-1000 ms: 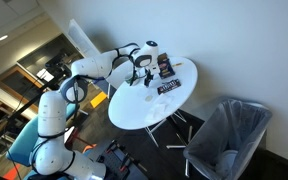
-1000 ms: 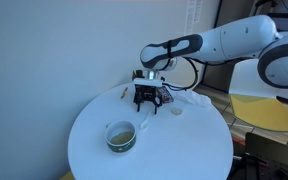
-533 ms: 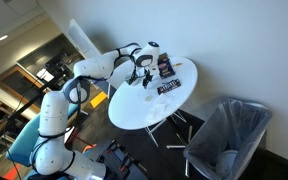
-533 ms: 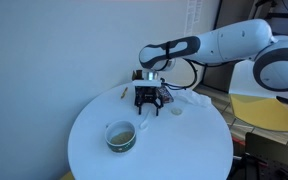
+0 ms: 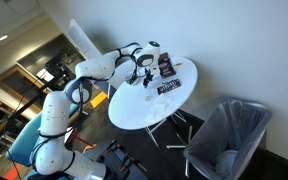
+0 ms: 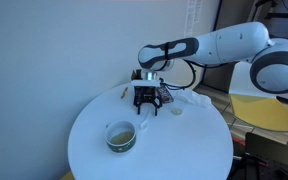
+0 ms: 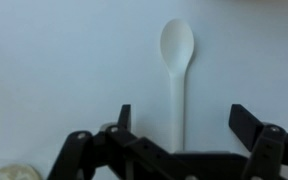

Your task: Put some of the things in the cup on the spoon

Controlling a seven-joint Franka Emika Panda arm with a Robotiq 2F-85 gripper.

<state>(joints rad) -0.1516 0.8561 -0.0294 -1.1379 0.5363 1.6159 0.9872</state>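
Gripper [image 7: 183, 115] fingers apart over spoon [image 7: 177, 45] handle; open table [image 7: 54, 70] around; cup [image 6: 121, 136] well apart, nearer edge.

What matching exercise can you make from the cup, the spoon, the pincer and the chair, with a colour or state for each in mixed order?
Things:
1 cup
2 spoon
3 pincer
4 chair

Descriptions:
A yellow, beside the table
B open, straddling a white handle
C dark green, low and round
D white, lying flat on the table

Pairs: 1-C, 2-D, 3-B, 4-A.
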